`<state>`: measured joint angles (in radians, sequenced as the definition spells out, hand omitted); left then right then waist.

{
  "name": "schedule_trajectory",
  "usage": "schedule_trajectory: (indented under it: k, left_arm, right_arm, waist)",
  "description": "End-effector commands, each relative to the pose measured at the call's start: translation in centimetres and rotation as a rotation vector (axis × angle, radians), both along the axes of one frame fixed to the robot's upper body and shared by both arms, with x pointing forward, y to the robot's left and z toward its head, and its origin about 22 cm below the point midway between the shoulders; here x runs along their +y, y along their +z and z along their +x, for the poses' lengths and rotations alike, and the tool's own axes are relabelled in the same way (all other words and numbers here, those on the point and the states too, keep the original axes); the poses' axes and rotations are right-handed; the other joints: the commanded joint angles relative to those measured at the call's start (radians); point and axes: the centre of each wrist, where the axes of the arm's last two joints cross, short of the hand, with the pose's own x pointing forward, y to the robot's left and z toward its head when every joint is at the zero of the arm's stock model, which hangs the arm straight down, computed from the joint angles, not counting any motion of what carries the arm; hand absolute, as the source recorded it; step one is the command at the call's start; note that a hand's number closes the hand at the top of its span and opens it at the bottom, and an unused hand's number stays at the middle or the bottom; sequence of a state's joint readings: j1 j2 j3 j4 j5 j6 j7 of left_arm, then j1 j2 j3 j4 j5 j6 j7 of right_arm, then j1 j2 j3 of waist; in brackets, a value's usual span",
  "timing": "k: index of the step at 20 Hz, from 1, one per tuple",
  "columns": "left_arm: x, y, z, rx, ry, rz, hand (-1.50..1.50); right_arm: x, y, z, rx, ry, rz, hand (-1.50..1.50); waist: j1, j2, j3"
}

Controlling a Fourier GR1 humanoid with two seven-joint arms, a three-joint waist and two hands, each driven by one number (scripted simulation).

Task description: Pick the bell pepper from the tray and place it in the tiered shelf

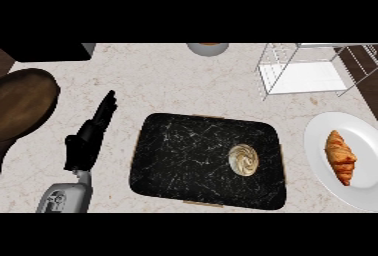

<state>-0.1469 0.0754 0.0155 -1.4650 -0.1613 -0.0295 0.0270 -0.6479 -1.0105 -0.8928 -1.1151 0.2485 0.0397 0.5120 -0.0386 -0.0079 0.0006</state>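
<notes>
A pale, speckled marble surface [170,80] fills the view. At nine o'clock sits a dark brown round wooden board [26,102]; at eleven o'clock, a black block [48,51]; dark flooring [367,75] shows at two o'clock.

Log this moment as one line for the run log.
left hand: open, left of tray | right hand: not in view | pale round item: on tray | tiered shelf: nothing inside

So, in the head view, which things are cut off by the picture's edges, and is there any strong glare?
Head view: the white plate is cut at the right edge, the grey bowl at the top, the wire shelf at the upper right; the light is even, with no strong glare.
</notes>
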Motion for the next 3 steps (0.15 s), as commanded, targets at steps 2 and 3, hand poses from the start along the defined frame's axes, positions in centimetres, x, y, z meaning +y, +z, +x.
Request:
schedule_trajectory:
  k: [2, 3]
  left_arm:
    - [1.4, -0.1, -1.0, -0.003, -0.008, 0.0, 0.0]
    - [-1.0, -1.0, 0.4, -0.017, -0.012, -0.01, 0.0]
  right_arm:
    - [-4.0, -1.7, -6.5, 0.022, 0.027, 0.001, -1.5]
    - [-4.3, -0.9, -7.2, 0.021, 0.048, 0.003, -1.5]
  waist:
    - [0.011, 0.001, 0.0]
    - [0.011, 0.005, 0.0]
